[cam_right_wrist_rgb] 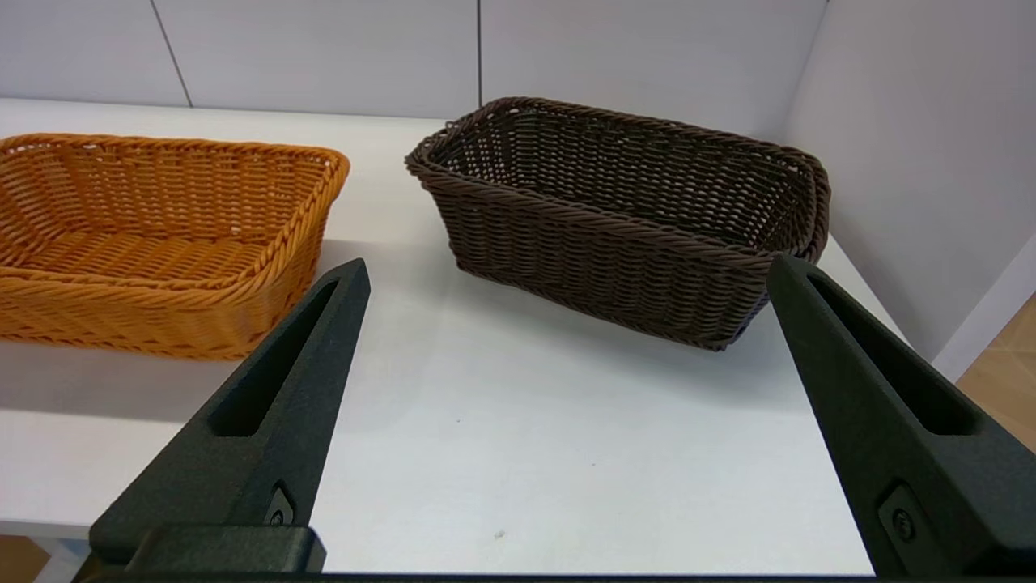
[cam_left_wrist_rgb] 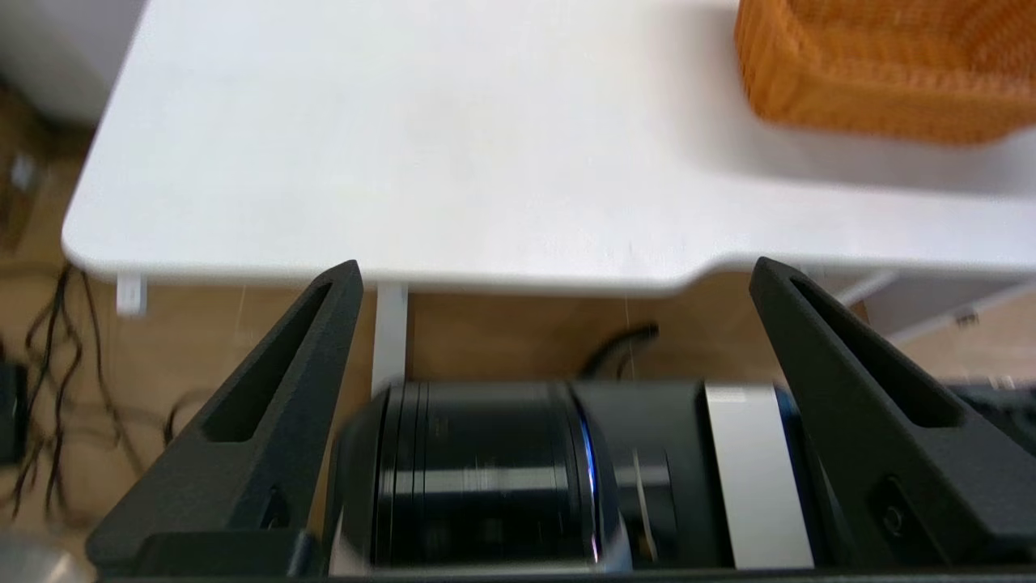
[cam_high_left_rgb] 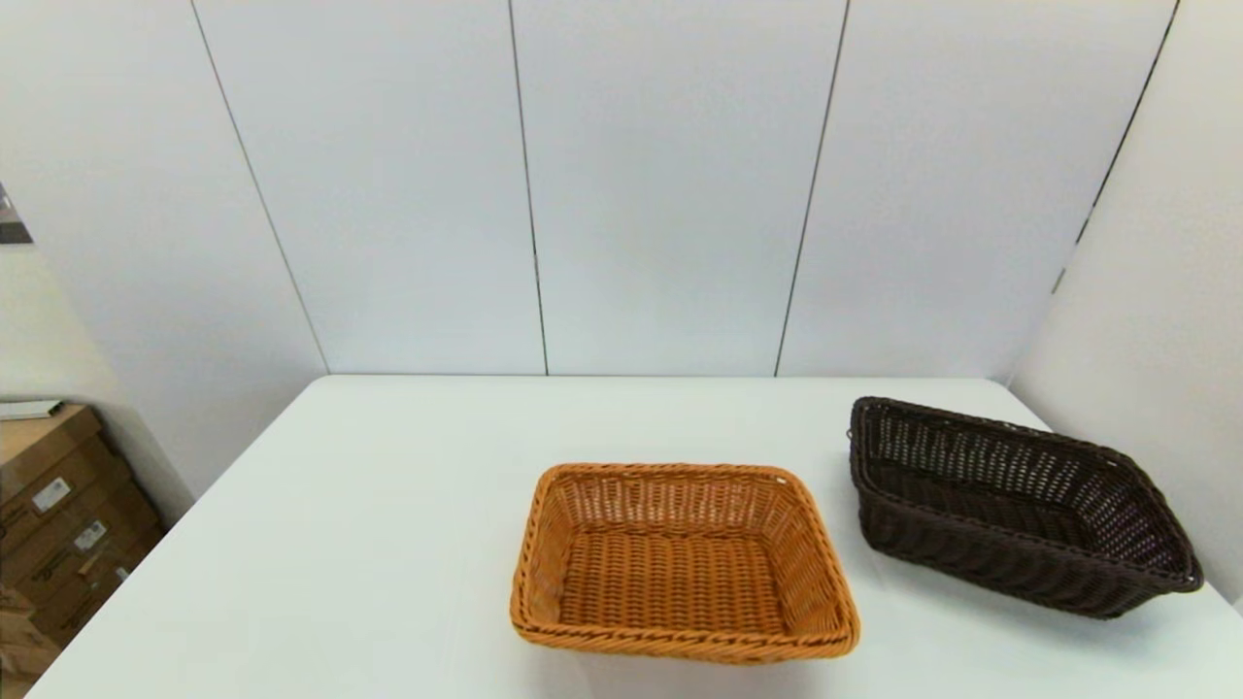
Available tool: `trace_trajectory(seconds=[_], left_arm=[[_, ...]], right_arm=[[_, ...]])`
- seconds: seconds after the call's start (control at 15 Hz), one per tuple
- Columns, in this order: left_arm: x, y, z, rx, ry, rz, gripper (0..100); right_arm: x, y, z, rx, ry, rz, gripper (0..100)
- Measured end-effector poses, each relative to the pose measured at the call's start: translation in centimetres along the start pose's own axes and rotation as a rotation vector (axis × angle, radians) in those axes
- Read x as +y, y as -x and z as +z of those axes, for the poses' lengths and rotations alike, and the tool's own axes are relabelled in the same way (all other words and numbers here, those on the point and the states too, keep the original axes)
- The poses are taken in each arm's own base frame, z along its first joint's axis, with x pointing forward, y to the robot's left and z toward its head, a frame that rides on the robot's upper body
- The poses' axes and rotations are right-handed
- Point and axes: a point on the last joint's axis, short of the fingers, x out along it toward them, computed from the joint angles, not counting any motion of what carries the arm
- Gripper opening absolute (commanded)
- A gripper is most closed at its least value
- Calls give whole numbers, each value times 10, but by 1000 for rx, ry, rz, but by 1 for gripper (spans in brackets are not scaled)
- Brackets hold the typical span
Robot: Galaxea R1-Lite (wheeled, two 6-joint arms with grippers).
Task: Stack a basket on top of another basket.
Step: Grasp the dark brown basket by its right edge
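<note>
While resting on the white table [cam_high_left_rgb: 388, 544], both baskets sitting apart, unstacked. Orange basket [cam_high_left_rgb: 683, 563] lying near the front edge at centre, long axis running left to right. Dark brown basket [cam_high_left_rgb: 1015, 505] lying to its right beside the wall, long axis angling from rear-left toward front-right, far side appearing slightly raised. No readable writing showing on either basket; labels on the cardboard boxes [cam_high_left_rgb: 58, 524] at far left too small to read. Left gripper [cam_left_wrist_rgb: 554, 271] held higher than the table's front edge, fingers spread, holding nothing. Right gripper [cam_right_wrist_rgb: 566, 267] hovering before the dark brown basket, fingers spread, holding nothing.
</note>
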Motion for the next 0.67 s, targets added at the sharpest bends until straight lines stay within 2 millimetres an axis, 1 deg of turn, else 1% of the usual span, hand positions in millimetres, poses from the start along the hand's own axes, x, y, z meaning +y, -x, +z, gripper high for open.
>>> trace_trajectory(seconds=[0.33, 0.47, 0.67], left_arm=[[7, -36, -21, -164, -52, -17, 100], [8, -46, -23, -237, -77, -22, 100], [10, -58, -28, -282, -80, -26, 100]], right_arm=[[0, 0, 0, 0, -1, -1, 100], [0, 0, 0, 0, -1, 0, 100], [0, 0, 0, 0, -1, 0, 100]])
